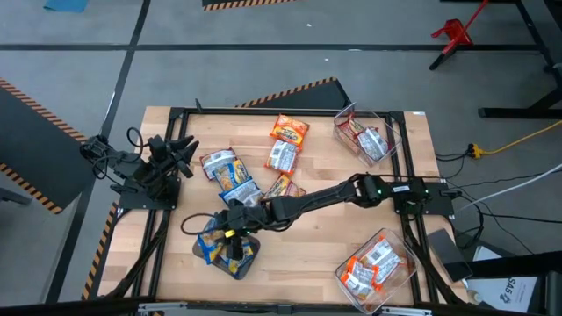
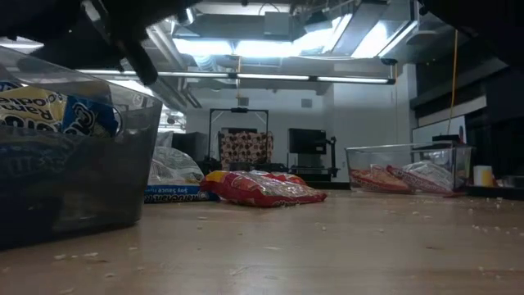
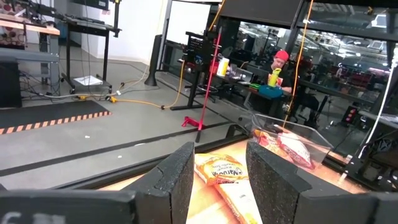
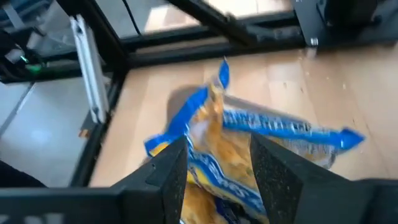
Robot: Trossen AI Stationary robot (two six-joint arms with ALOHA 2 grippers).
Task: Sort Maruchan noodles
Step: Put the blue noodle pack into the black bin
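My right gripper (image 1: 234,246) reaches across the table and slants down over the dark grey bin (image 1: 211,254) at the near left, which holds blue-yellow Maruchan packets (image 2: 49,111). In the right wrist view the gripper (image 4: 217,155) is open, with a crumpled blue-yellow packet (image 4: 217,118) showing between and beyond its fingers. Several loose packets lie flat mid-table: orange-red (image 1: 288,132), silver-white (image 1: 281,158), blue-yellow (image 1: 235,182). My left gripper (image 1: 183,151) waits at the left edge, open (image 3: 221,180). My right gripper comes from above, slanting down, with a finger (image 4: 171,174) on either side of the blue-yellow packet's middle (image 4: 214,149). Whether the fingers touch the packet, I cannot tell.
A clear bin (image 1: 369,136) at the far right holds red and silver packets, and another (image 1: 378,263) at the near right holds orange-red ones. A black frame (image 1: 290,111) runs around the wooden table. Bare wood lies between the mid-table packets and the right bins.
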